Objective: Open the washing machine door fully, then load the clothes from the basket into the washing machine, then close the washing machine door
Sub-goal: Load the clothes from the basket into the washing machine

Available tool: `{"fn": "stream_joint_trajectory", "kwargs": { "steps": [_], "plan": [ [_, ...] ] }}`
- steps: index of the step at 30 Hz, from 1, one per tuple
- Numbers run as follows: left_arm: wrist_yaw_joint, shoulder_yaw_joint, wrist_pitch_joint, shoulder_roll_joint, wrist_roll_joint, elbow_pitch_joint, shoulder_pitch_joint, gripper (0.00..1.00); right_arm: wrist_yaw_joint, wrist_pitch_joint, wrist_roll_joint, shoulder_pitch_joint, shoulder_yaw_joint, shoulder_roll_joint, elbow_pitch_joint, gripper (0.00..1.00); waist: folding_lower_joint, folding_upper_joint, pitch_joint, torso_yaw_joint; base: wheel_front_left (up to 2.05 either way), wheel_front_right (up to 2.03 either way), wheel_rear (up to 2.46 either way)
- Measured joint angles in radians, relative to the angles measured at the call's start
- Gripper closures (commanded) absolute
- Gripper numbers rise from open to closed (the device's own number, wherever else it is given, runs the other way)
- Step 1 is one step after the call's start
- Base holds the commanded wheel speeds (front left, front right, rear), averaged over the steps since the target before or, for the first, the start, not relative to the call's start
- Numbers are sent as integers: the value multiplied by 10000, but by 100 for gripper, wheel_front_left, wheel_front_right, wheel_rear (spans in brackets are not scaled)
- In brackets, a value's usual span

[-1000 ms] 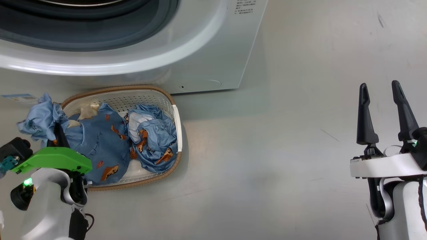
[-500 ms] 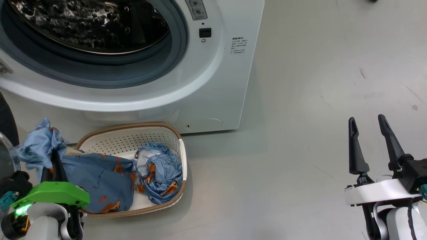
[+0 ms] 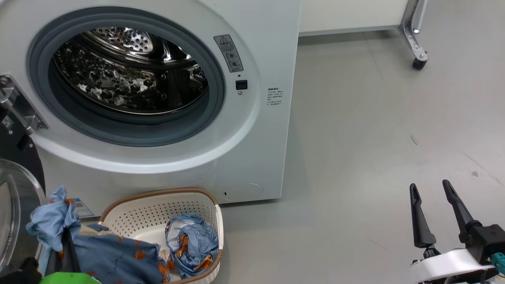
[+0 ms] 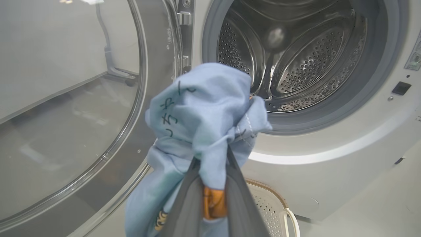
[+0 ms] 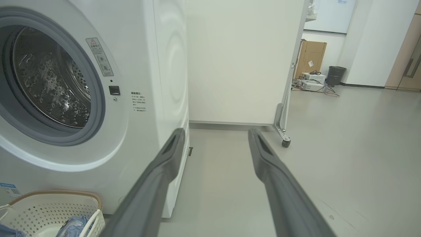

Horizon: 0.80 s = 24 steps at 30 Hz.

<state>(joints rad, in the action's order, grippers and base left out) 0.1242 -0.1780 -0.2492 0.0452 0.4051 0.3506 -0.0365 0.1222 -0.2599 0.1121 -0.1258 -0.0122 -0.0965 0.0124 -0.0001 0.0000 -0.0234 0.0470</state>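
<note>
Blue printed garment [image 4: 200, 108] clenched in left jaws, held up near open washing machine [image 3: 260, 130], tail trailing into basket [image 3: 150, 215]. Second garment [image 3: 193, 244] balled inside. Soft, light, floppy: best pinched at a thick bunched fold. Right jaws spread, empty.

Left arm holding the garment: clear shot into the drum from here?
Probably yes. The washing machine door is swung aside and the drum lies open ahead of the left gripper, nothing between. The gripped garment trails to the basket and may drag.
</note>
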Motion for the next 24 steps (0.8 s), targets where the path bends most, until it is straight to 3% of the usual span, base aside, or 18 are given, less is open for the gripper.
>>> {"fn": "stream_joint_trajectory", "kwargs": {
  "steps": [9,24],
  "plan": [
    [-105,44,0,-10,-19,-1122,-1188,100,2,0,15,-360,-579,-203,-125,0,0,0,679,-35,0,0,0],
    [-205,773,17,-12,-10,-2575,-1697,100,2,0,105,-483,-1026,-215,-437,0,0,0,339,-39,0,0,0]
  ]
}}
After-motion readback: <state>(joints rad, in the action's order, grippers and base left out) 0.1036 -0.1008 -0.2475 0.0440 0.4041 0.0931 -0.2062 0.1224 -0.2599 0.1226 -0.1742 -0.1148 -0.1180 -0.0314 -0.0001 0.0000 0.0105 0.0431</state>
